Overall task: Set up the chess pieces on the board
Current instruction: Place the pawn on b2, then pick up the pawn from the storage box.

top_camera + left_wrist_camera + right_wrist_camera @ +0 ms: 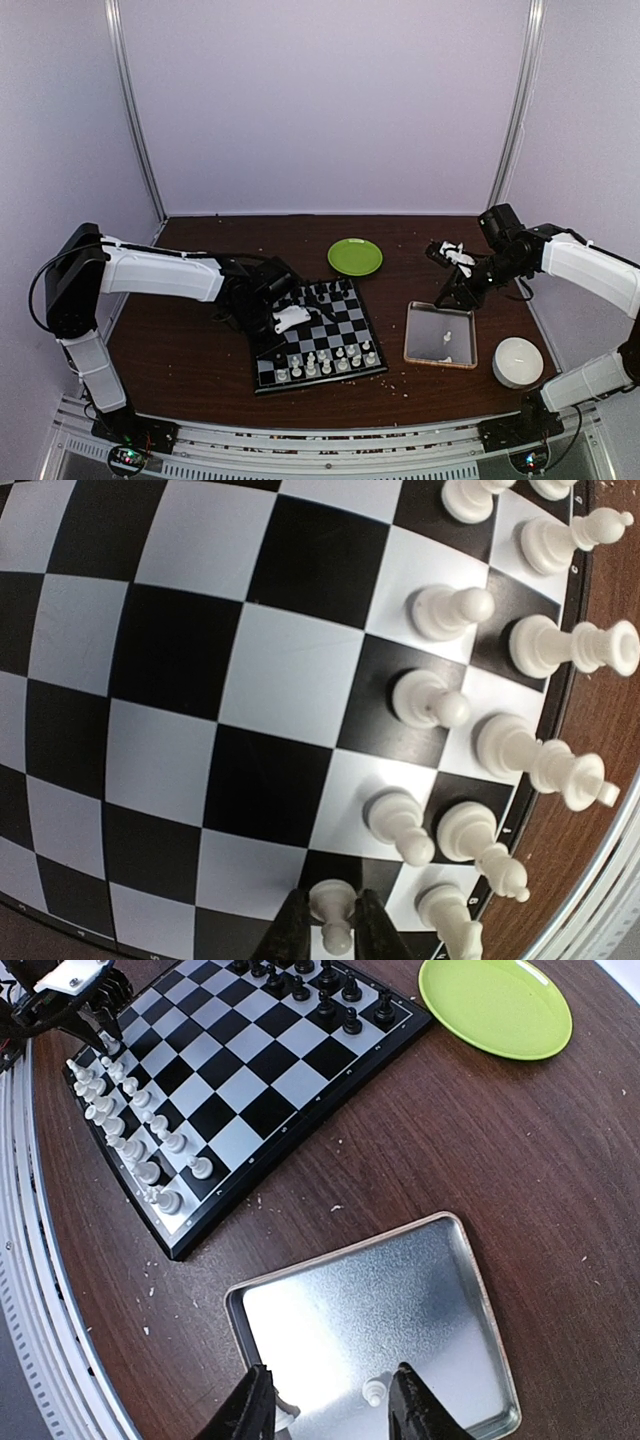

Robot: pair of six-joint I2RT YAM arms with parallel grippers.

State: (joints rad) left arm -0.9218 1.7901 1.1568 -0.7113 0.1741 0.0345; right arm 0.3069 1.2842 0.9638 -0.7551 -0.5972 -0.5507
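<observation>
The dark wooden table (190, 360) carries everything. The left arm (160, 275) reaches low from the left, stretched almost level, wrist bent down over the board's near-left corner. The right arm (590, 265) is folded high at the right, its wrist tipped down toward the tray (300, 1300). The board (320, 335) lies mid-table, the tray to its right, a green plate (355, 257) behind and a white bowl (518, 362) at the near right. The chess pieces (325, 362) line the board's near edge in two rows, with black chessmen (325, 292) along the far edge. The left gripper (333, 920) stands narrowly around an upright pawn (333, 898); I cannot tell whether it pinches. The right gripper (335, 1385) hangs over the tray with jaws apart and empty, above a loose white piece (372, 1393)
</observation>
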